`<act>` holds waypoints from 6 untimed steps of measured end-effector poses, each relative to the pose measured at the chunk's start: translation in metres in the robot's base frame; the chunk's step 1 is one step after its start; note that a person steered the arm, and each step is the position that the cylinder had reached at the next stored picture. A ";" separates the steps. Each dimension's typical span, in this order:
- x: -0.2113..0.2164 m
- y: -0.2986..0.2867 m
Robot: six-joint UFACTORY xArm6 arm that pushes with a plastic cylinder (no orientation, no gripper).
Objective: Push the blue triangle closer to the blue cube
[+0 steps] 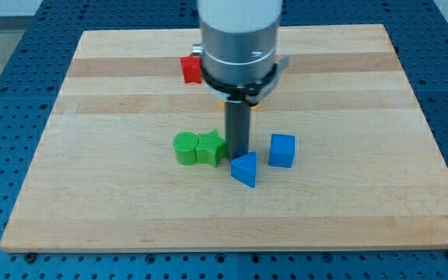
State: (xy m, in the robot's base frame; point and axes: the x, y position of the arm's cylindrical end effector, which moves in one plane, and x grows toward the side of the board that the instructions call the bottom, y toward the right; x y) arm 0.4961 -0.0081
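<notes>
The blue triangle (245, 169) lies on the wooden board just below the middle. The blue cube (281, 150) stands close by, up and to its right, with a small gap between them. My tip (237, 159) is down on the board at the triangle's upper left edge, touching or nearly touching it. The tip stands between the triangle and the green blocks. The arm's white and dark body hangs over the board's upper middle.
A green cylinder (184, 148) and a green star-like block (210, 148) sit side by side left of my tip. A red block (190, 69) lies near the view's top, partly behind the arm. A small yellow bit (221, 100) shows under the arm.
</notes>
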 end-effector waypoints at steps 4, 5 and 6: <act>0.049 -0.068; 0.053 -0.047; 0.044 -0.011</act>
